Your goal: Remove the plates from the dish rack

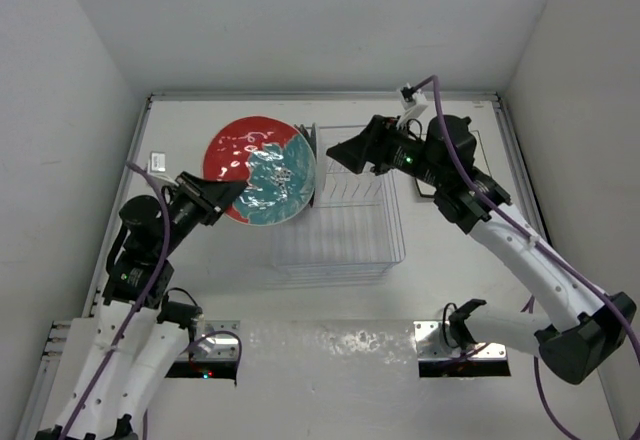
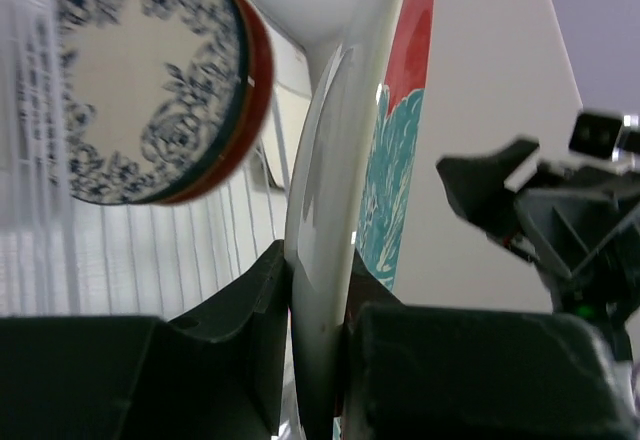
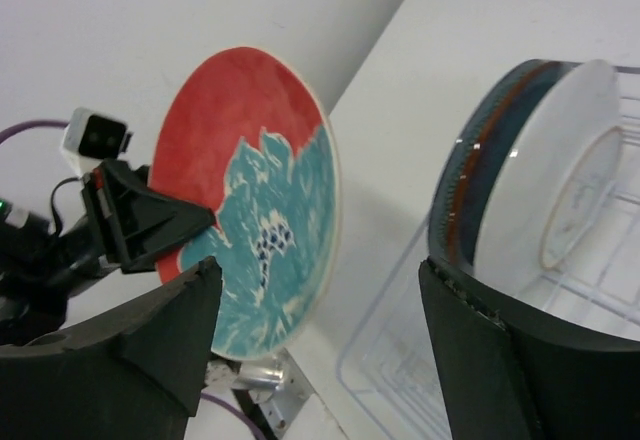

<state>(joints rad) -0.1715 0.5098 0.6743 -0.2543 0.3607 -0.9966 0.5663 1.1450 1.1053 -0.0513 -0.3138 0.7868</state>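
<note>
My left gripper [image 1: 226, 196] is shut on the rim of a round red plate with teal blotches [image 1: 262, 170] and holds it tilted, off the table, left of the dish rack [image 1: 340, 222]. In the left wrist view the plate's edge [image 2: 335, 180] sits between the fingers [image 2: 240, 310]. A few plates stand together at the rack's far left end [image 1: 312, 142]: a white floral one [image 2: 140, 80] and a red-rimmed one [image 2: 256, 90]. My right gripper [image 1: 336, 150] is open and empty just right of them; they show in the right wrist view [image 3: 545, 185].
The see-through rack's wire prongs [image 2: 200, 250] and base [image 3: 400, 380] are bare apart from the standing plates. A small white camera sits on my left wrist. White walls close the table on three sides.
</note>
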